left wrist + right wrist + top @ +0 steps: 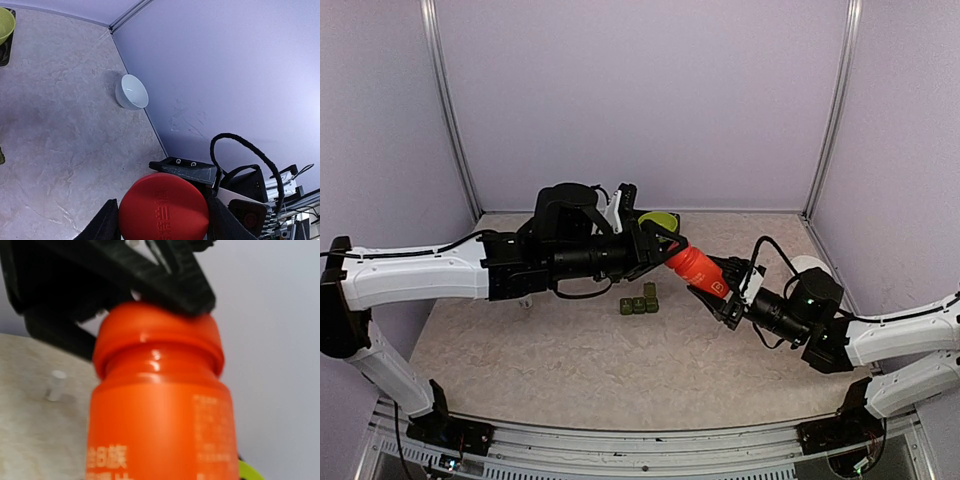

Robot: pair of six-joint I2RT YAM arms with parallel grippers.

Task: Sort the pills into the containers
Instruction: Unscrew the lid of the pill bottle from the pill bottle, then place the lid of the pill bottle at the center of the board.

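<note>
Mid-frame above the table (570,370), the left tool (669,250) clamps the cap (163,207) of an orange bottle (700,270) while the right tool (722,288) grips its body, likely to unscrew it; the green containers (638,304) sit just below.

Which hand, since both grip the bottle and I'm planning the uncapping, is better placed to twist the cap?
Left. The left hand is clamped on the cap, while the right hand holds the bottle by its body, likely steadying it.
</note>
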